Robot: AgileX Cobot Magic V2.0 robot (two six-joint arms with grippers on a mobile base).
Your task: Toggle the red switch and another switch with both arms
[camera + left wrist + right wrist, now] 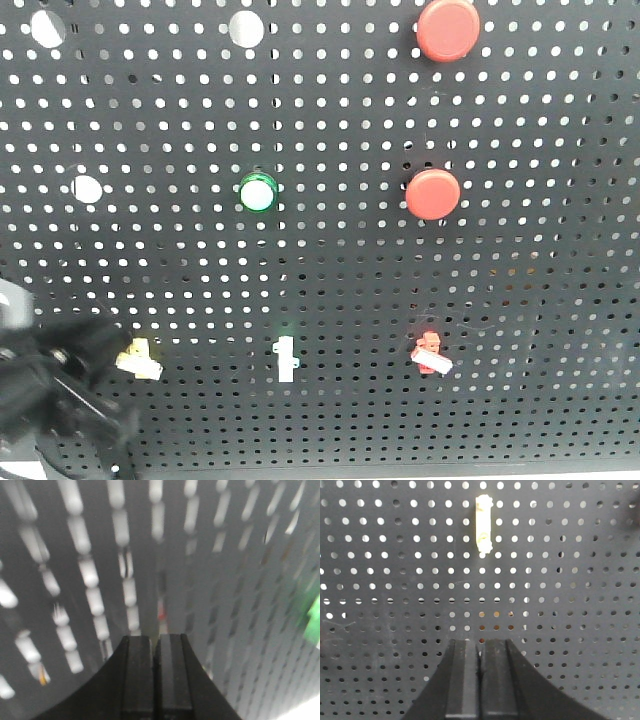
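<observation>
Black pegboard (560, 250) fills every view, but only the front view lays out the whole row of toggles. There the red switch (431, 353) sits low on the right, directly beneath the lower round red button (432, 193). Its short white lever bar slants down to the right. In the same row the pale-yellow switch (140, 358) sits far to the left, its cream lever also angled down to the right. A green-based toggle (286, 358) stands between the two. A black arm (50, 400) reaches in from the lower-left corner, its tip right at the yellow switch's left side; blur keeps me from saying whether they touch.

The left wrist view shows what the front view hides. The left gripper (154, 642) has its fingers pressed together with nothing between them, very near the smeared board. In the right wrist view the right gripper (479, 647) is likewise pressed flat together and holding nothing. It faces one pale upright lever (483, 525) higher on the board, possibly the yellow switch, though I cannot tell.
</observation>
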